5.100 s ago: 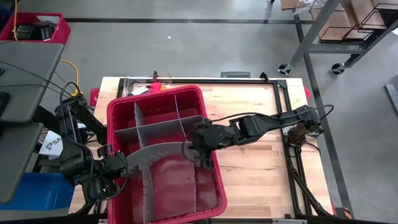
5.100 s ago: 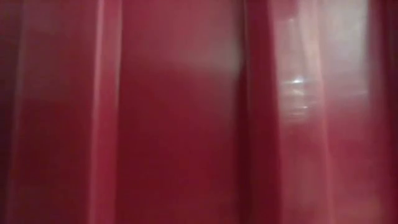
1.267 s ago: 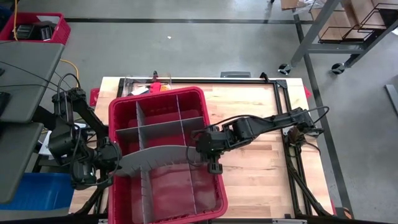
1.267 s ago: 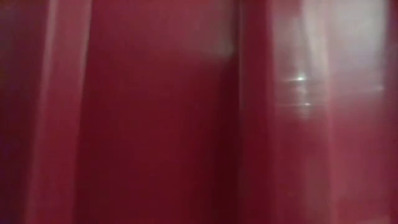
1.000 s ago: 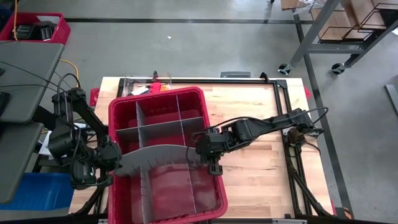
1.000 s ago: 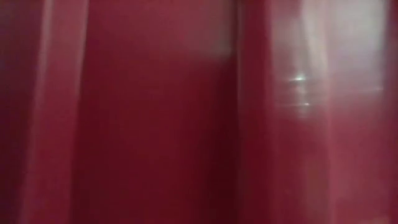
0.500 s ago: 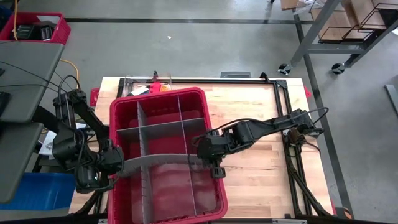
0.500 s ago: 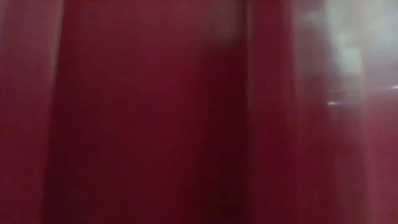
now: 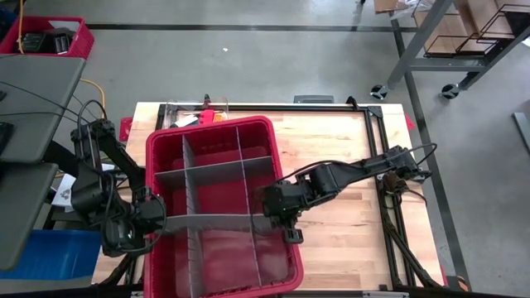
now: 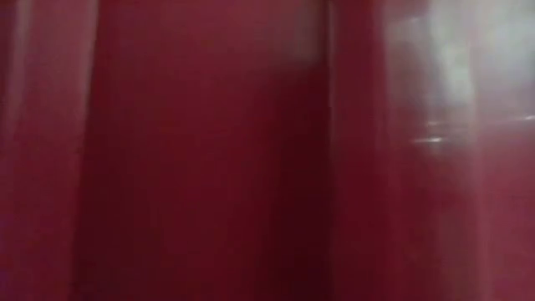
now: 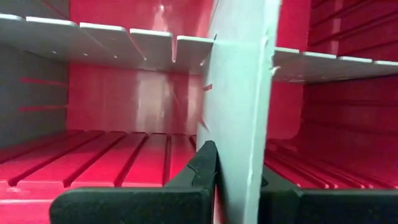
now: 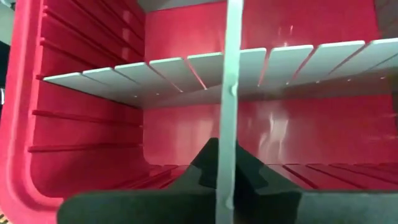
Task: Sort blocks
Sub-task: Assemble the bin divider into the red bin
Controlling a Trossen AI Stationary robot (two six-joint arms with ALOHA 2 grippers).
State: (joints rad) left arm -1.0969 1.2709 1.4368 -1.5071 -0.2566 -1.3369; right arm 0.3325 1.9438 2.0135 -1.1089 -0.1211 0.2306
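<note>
A large red bin (image 9: pixel 286 199) stands on the wooden table with grey slotted divider sheets (image 9: pixel 211 170) set upright in it. One long grey divider sheet (image 9: pixel 215 222) spans the bin from its left wall to its right wall, on edge. My left gripper (image 9: pixel 156 218) is shut on its left end and my right gripper (image 9: pixel 277 217) on its right end. Small orange and red pieces (image 9: pixel 211 106) lie behind the bin's far wall; whether they are blocks I cannot tell. My left gripper pinches the long divider sheet's left end (image 11: pixel 239 155) between its two fingers (image 11: pixel 200 171), one on each face. The fingers slant down into the bin from its left side. The sheet stands on edge and runs away over another divider (image 11: pixel 124 40). My right gripper pinches the same sheet's right end (image 12: pixel 227 158) between its two fingers (image 12: pixel 205 163), one on each face. It slants down from the bin's right side. The sheet stands on edge, thin side up, and crosses a slotted divider (image 12: pixel 161 78) ahead.
The low view is filled by the bin's red wall (image 10: pixel 209 150). Bare table (image 9: pixel 348 190) lies to the right of the bin. A clear tray (image 9: pixel 199 108) sits at the far edge, and a second red crate (image 9: pixel 50 37) stands off the table at far left.
The long divider sheet was bowed toward the far edge with its broad face showing; it has straightened and turned on edge, lying a little nearer the near edge. Both grippers have stayed shut on its ends and have tipped with it.
</note>
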